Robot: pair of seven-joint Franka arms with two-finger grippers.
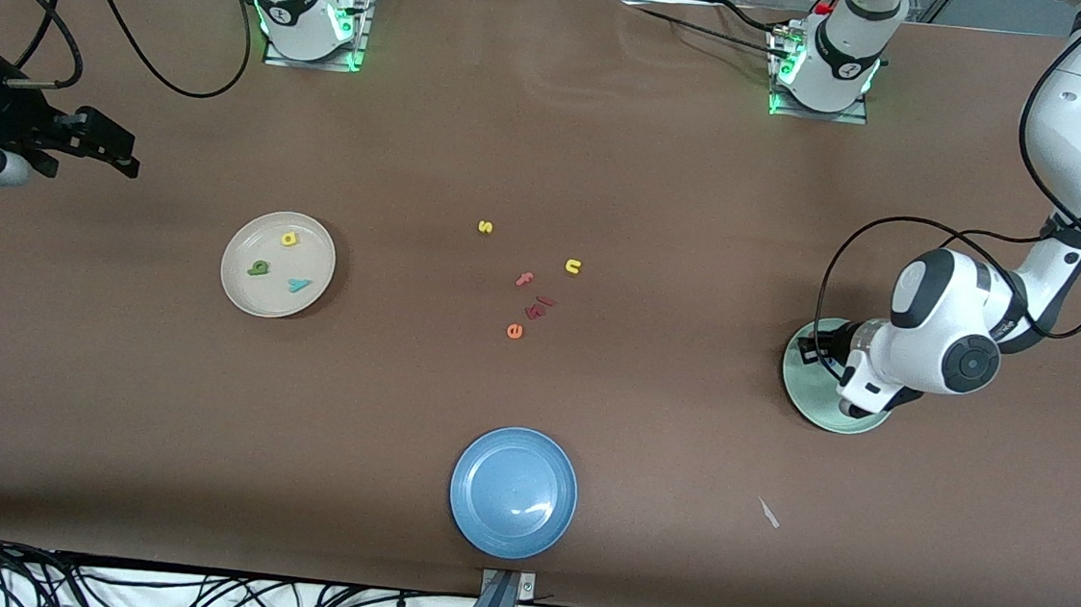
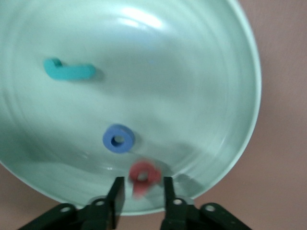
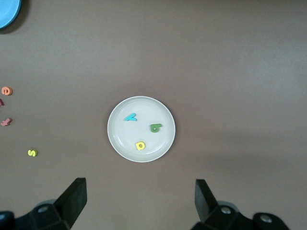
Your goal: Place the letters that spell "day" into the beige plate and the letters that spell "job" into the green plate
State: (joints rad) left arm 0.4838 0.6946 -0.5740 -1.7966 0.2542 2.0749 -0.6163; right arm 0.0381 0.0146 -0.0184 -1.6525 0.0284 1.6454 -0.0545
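Observation:
The green plate (image 1: pixel 808 397) (image 2: pixel 192 72) lies at the left arm's end of the table, partly covered by the left arm's wrist. In it lie a teal "j" (image 2: pixel 69 71) and a blue "o" (image 2: pixel 118 138). My left gripper (image 1: pixel 830 360) (image 2: pixel 143 184) hangs over the plate's rim, open, with the blurred red "b" (image 2: pixel 144 173) loose between its jaws, a gap on each side. The beige plate (image 1: pixel 241 246) (image 3: pixel 120 139) holds the green "d" (image 1: pixel 259 269), yellow "a" (image 1: pixel 289 238) and teal "y" (image 1: pixel 299 285). My right gripper (image 1: pixel 118 154) (image 3: pixel 139 187) waits wide open and empty at the right arm's end.
Mid-table lie a yellow "s" (image 1: pixel 485 227), a yellow "n" (image 1: pixel 572 266), a pink "f" (image 1: pixel 525 279), an orange "e" (image 1: pixel 514 330) and dark red pieces (image 1: pixel 536 309). A blue plate (image 1: pixel 513 491) sits nearest the front camera. A small white scrap (image 1: pixel 768 512) lies beside it.

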